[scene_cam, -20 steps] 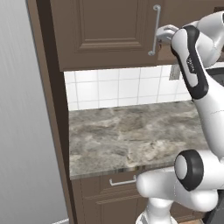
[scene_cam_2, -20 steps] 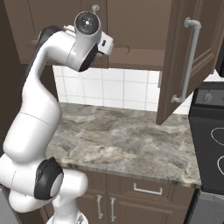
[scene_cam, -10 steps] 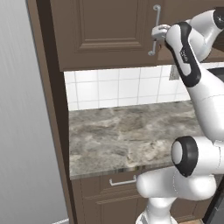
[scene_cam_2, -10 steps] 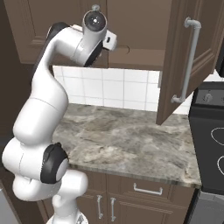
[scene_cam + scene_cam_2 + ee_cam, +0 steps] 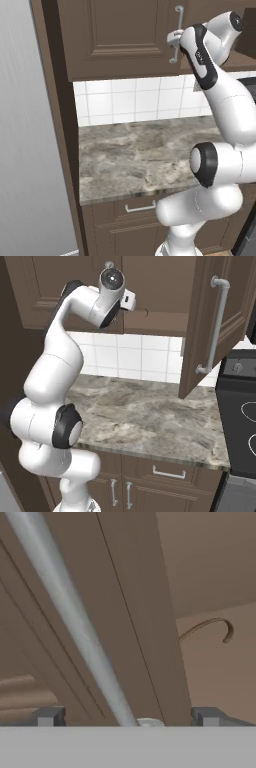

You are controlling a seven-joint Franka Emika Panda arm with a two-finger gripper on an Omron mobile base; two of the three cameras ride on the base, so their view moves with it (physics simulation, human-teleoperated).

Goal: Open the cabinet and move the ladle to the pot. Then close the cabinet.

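Observation:
The cabinet's left door (image 5: 115,35) is closed and its right door (image 5: 207,321) hangs wide open. My gripper (image 5: 173,38) is up at the left door's silver bar handle (image 5: 178,30). In the hand view the gripper (image 5: 129,717) is open, with the bar handle (image 5: 65,607) running between its fingertips (image 5: 50,716). Past the door's edge, inside the cabinet, the ladle's thin curved handle (image 5: 210,626) lies on the shelf; its bowl is hidden. The hand (image 5: 131,302) sits at the cabinet's middle seam. The pot is out of view.
A grey stone counter (image 5: 150,416) runs below the cabinet, with a white tiled backsplash (image 5: 140,102). A black stove (image 5: 240,411) sits to the right, under the open door. A tall dark panel (image 5: 52,130) bounds the counter's left. Drawers with short handles (image 5: 167,473) are below.
The hand has edged left toward the left door's bar handle, and the elbow has swung up and over. The jaws have stayed open. The doors have not moved.

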